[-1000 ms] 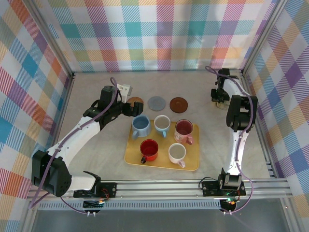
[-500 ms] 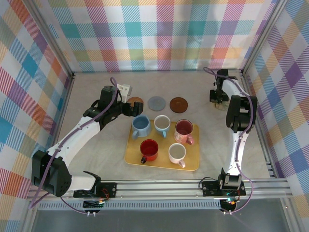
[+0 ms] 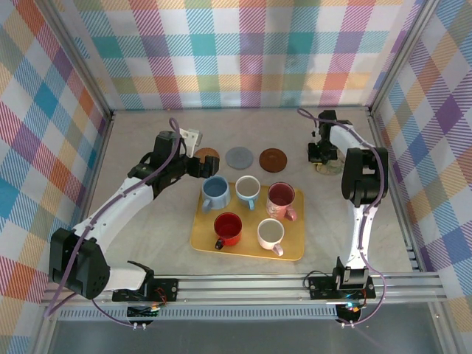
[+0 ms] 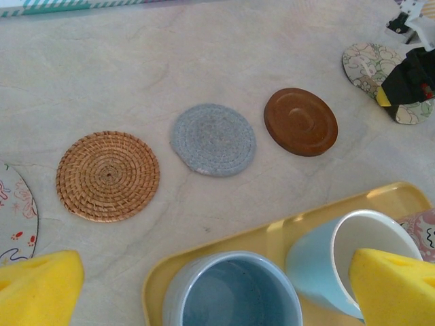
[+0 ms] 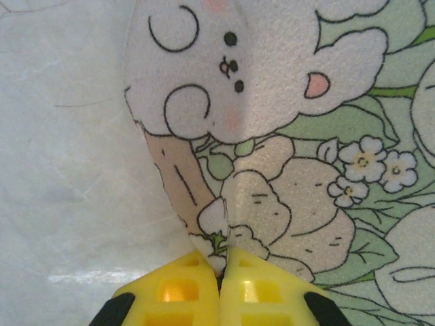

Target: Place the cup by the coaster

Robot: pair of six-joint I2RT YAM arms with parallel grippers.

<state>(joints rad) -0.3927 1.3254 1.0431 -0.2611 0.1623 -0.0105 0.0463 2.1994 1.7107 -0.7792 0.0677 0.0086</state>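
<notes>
Right pincer pinches the cartoon-print coaster (left pincer gapes wide).

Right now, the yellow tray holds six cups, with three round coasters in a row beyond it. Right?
No. The top view shows five cups on the tray, not six; the three coasters in a row are right.

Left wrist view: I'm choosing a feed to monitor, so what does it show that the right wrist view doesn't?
Left wrist: woven coaster, grey coaster, brown coaster, and the yellow tray holding a blue cup and a pale cup. Right wrist: cartoon print up close, with the right gripper shut on the printed coaster. Both: that printed coaster and the tabletop.
</notes>
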